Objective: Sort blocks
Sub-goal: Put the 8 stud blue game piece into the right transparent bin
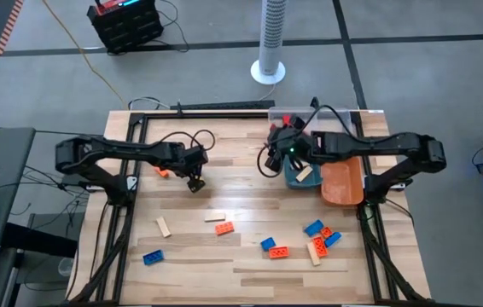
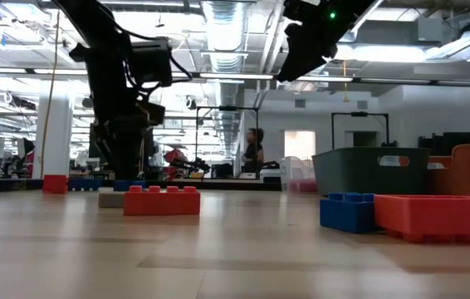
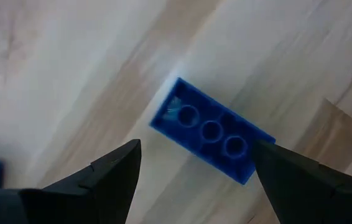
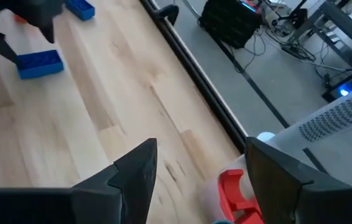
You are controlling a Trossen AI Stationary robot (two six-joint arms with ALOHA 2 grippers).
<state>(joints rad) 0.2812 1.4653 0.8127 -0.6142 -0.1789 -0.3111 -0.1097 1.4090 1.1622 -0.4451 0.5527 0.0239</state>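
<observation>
Looking down from the high view: we've got both arms over the far half of the wooden table (image 1: 250,162).
Left gripper: the left gripper (image 1: 194,181) sits left of centre in the high view. In its wrist view the two dark fingers (image 3: 101,180) are spread apart with a blue brick (image 3: 210,132) lying flat on the wood between them, hollow side up, not touched as far as we can see.
Right gripper: the right gripper (image 1: 273,155) hovers at the upper middle of the high view, just beside the teal tray (image 1: 295,177). Its fingers (image 4: 132,171) are apart too, nothing between them. Something red (image 4: 235,190) shows near the fingertips, can't tell what it is.
Trays: teal tray holds a tan block (image 1: 305,173); the orange tray (image 1: 344,182) sits right next to it, toward the right edge.
Blocks on the table: tan one (image 1: 164,227) and blue one (image 1: 152,257) at lower left, tan (image 1: 215,217) and orange (image 1: 224,228) near the middle, blue (image 1: 268,244) and orange (image 1: 278,252) just right of that.
Cluster: a mixed pile of blue, orange and tan (image 1: 320,239) at lower right, touching or nearly so.
Low view: a red brick (image 2: 162,200) left of centre, a blue brick (image 2: 347,211) butting against a red one (image 2: 438,218) at the right.
</observation>
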